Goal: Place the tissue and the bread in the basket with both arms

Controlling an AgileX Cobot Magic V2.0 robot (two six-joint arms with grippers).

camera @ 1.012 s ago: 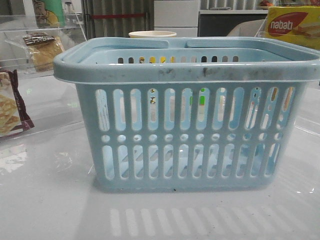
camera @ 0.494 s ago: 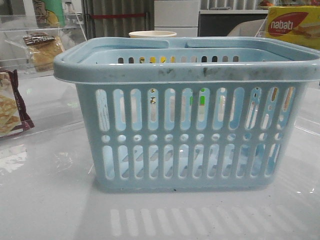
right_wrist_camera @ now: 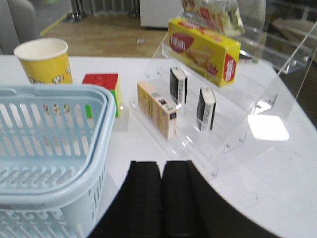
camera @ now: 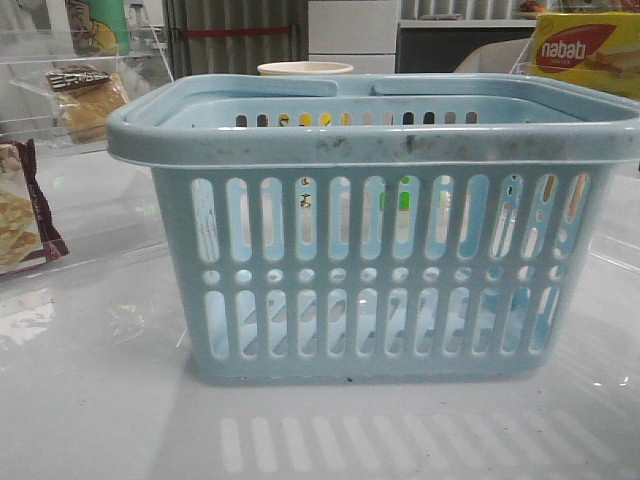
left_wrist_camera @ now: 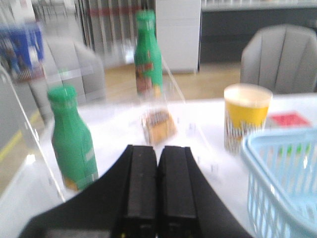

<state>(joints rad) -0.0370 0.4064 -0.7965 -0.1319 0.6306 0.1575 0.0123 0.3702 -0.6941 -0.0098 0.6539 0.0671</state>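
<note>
The light-blue basket [camera: 375, 225] stands mid-table and also shows in the left wrist view [left_wrist_camera: 280, 183] and the right wrist view [right_wrist_camera: 47, 148]. The bread [camera: 85, 100], tan in a clear wrapper, sits on a clear shelf at the far left; the left wrist view shows it [left_wrist_camera: 158, 126] ahead of my left gripper [left_wrist_camera: 158, 149], which is shut and empty. Two small black tissue packs [right_wrist_camera: 178, 84] [right_wrist_camera: 206, 109] stand upright on a clear stepped shelf, ahead of my right gripper [right_wrist_camera: 162, 166], which is shut and empty beside the basket. Neither gripper shows in the front view.
Two green bottles [left_wrist_camera: 72, 136] [left_wrist_camera: 147, 54] stand near the bread. A yellow cup [right_wrist_camera: 43, 60] and a colour cube [right_wrist_camera: 101, 84] are behind the basket. A tan box [right_wrist_camera: 157, 108] and a yellow nabati box [right_wrist_camera: 203, 43] share the tissue shelf. A maroon-edged cracker packet [camera: 20, 215] lies left.
</note>
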